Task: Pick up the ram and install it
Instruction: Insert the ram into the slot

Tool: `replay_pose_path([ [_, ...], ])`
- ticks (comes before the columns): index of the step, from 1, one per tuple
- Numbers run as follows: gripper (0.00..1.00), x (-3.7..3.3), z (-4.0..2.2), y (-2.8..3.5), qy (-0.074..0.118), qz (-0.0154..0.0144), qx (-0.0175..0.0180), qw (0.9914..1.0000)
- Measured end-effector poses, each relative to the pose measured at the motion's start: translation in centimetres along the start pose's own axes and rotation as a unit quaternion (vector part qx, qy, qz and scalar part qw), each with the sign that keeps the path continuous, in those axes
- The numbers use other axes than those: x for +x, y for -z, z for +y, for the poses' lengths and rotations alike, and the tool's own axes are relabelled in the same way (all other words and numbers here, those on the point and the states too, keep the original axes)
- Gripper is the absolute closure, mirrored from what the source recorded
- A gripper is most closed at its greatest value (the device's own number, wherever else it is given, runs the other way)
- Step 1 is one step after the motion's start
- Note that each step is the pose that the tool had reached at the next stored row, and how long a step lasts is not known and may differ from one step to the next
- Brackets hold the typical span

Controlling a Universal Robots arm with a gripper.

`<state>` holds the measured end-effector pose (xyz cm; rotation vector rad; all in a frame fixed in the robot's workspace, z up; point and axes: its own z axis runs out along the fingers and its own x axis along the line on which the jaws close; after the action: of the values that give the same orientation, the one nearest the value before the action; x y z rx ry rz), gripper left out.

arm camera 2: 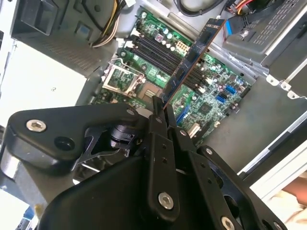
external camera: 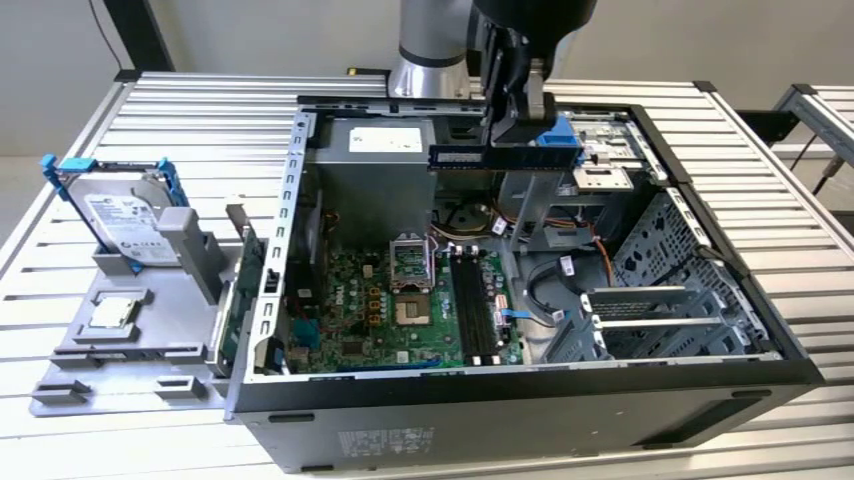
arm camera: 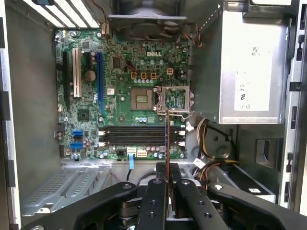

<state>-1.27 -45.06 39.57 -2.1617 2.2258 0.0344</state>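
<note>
My gripper [external camera: 518, 140] is shut on the ram [external camera: 467, 155], a long dark stick held level above the open computer case [external camera: 534, 400], over its back part. In the second wrist view the ram [arm camera 2: 192, 57] sticks out from the fingertips [arm camera 2: 156, 111] across the green motherboard [arm camera 2: 211, 100]. The first wrist view shows the ram [arm camera: 167, 139] edge-on, crossing above the row of black memory slots [arm camera: 139, 136], with my gripper [arm camera: 167, 167] closed around it. The ram is in the air and sits in no slot. In the exterior view the slots [external camera: 474, 300] lie well below it.
A silver power supply [arm camera: 249, 72] fills one end of the case beside the open processor socket [arm camera: 175, 98]. A fan [arm camera: 148, 24] and loose cables [arm camera: 206, 139] border the board. A metal drive cage [external camera: 667, 310] stands at the exterior view's right. A hard drive [external camera: 127, 215] rests outside on a grey stand.
</note>
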Motion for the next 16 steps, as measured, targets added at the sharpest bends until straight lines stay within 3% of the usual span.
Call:
replay_pose_path([
  [16,1.00,0.00,0.01,0.00,-0.041,0.0004,0.0018,0.99915],
])
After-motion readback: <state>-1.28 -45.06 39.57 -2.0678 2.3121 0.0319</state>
